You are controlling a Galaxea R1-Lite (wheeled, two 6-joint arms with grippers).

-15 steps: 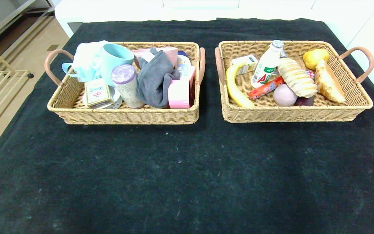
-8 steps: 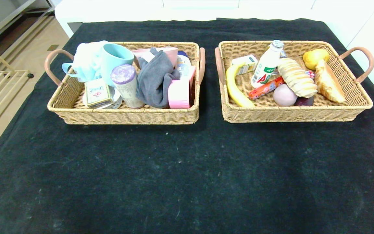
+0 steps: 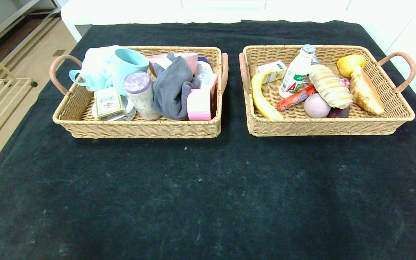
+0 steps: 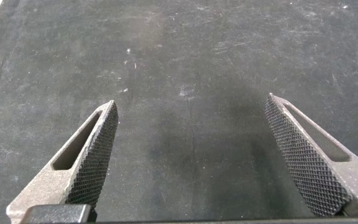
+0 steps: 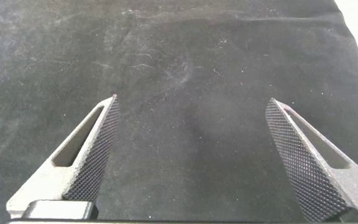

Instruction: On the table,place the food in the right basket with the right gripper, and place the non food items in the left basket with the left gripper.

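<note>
two wicker baskets on one black cloth (image 3: 208, 187). left basket (image 3: 135, 128) holds the non-food: one teal mug (image 3: 126, 65), one purple-lidded can (image 3: 139, 94), one grey rag (image 3: 173, 88), one small box (image 3: 107, 104), one pink case (image 3: 199, 103). right basket (image 3: 323, 126), just beside it, holds the food: one banana (image 3: 262, 97), one drink bottle (image 3: 296, 72), one sausage (image 3: 294, 98), two breads, one lemon (image 3: 350, 63). left gripper (image 4: 191, 155) and right gripper (image 5: 191, 155) each hang spread and empty over bare cloth.

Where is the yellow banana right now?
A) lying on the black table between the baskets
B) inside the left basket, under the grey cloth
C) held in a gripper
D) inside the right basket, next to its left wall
D: the banana lies inside the right basket, along its left wall, beside the white bottle; both grippers are open and hold nothing.
</note>
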